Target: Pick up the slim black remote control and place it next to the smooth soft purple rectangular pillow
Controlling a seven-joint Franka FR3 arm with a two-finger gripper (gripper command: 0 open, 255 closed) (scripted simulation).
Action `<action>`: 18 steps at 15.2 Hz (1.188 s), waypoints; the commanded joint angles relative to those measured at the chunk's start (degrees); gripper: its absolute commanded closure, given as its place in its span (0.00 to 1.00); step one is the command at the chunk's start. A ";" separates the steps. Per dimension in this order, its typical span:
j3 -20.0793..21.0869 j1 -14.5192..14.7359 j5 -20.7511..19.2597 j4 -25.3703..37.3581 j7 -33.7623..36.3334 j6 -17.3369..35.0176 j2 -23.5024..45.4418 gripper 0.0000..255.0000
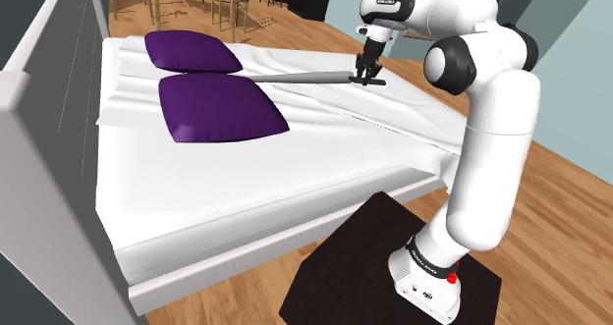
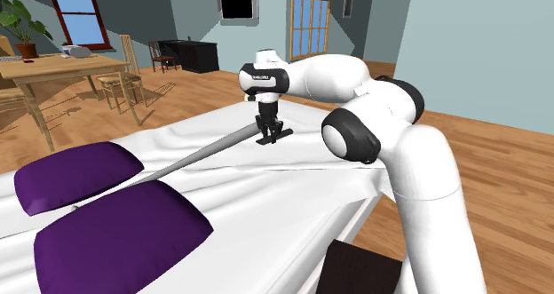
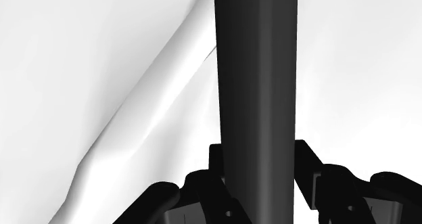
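- No text, brand, number or sign is legible in any view.
- Arm (image 1: 491,127), upper end: pale lettering on the black wrist band (image 1: 381,0); too small to read.
- Arm, foot: pale lettering on a dark base strip (image 1: 424,257); too small to read.

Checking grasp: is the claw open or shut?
Shut: the claw clasps the remote on both sides in the wrist view.

You're looking at a remote (image 3: 257,87) in smooth dark grey, matt with a faint sheen. Bed sheet (image 1: 295,176): white cloth, creased. Front pillow (image 1: 221,109) and rear pillow (image 1: 192,50): smooth purple fabric. Floor (image 1: 550,205): wood planks, slight gloss. Arm (image 1: 501,127): glossy white shell. Stand (image 1: 344,264): matt black.
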 commanded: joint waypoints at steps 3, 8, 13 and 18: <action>-0.11 7.00 -3.94 -8.06 5.80 2.81 -6.64 1.00; 1.18 14.03 -8.67 -16.13 13.98 5.43 -14.05 1.00; 3.77 19.37 -12.36 -22.00 22.44 6.99 -19.91 1.00; 7.22 23.45 -14.60 -25.99 30.54 7.86 -23.93 1.00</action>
